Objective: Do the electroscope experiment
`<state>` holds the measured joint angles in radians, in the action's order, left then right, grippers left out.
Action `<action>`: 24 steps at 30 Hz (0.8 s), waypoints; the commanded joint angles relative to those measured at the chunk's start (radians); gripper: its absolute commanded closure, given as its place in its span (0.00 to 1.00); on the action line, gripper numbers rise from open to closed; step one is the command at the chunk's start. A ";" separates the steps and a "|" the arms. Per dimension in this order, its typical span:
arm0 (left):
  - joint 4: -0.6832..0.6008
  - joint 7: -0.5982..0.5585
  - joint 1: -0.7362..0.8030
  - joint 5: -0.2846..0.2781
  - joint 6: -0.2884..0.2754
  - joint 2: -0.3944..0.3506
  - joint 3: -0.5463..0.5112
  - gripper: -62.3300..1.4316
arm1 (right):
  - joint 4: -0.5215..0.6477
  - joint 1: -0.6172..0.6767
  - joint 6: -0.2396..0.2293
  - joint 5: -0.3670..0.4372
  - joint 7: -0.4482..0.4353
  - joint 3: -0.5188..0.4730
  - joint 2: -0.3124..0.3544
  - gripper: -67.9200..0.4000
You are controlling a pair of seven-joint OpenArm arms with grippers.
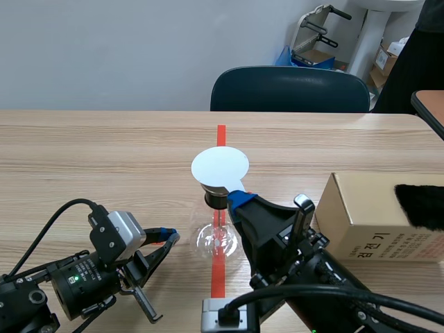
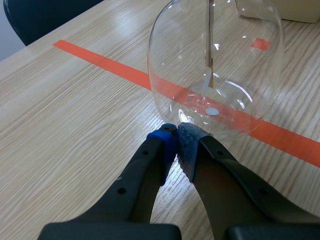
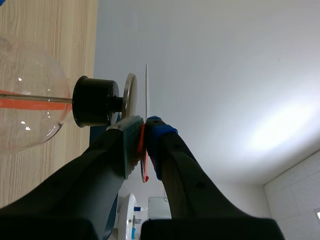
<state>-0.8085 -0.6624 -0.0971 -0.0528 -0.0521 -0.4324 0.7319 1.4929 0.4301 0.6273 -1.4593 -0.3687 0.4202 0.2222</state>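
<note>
Beside the flask (image 1: 217, 239) and right claw's (image 3: 144, 131) disc (image 1: 219, 166), cardboard box (image 1: 368, 220), black fur (image 1: 421, 206)

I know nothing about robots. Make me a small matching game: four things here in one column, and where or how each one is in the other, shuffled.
1 glass flask
2 white disc
3 black fur
4 left gripper

A on the cardboard box
B shut, empty, at the flask's base
C on the orange-red tape line
D held by the right gripper, over the flask

Pairs: 1-C, 2-D, 3-A, 4-B.
</note>
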 commanded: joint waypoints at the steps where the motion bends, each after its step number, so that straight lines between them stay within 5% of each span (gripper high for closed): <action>1: -0.016 -0.013 0.000 -0.006 0.005 0.002 -0.005 0.91 | 0.008 -0.011 0.008 -0.002 0.003 -0.006 0.002 0.97; 18: -0.016 -0.013 0.000 -0.006 0.005 0.002 -0.005 0.91 | 0.008 -0.011 0.008 -0.002 0.018 -0.006 0.002 0.97; 24: -0.016 -0.013 0.000 -0.006 0.005 0.002 -0.005 0.91 | 0.008 -0.011 0.008 -0.002 0.169 -0.006 0.002 0.97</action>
<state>-0.8085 -0.6624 -0.0971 -0.0528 -0.0521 -0.4324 0.7319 1.4929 0.4301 0.6273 -1.4593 -0.2138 0.4202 0.2222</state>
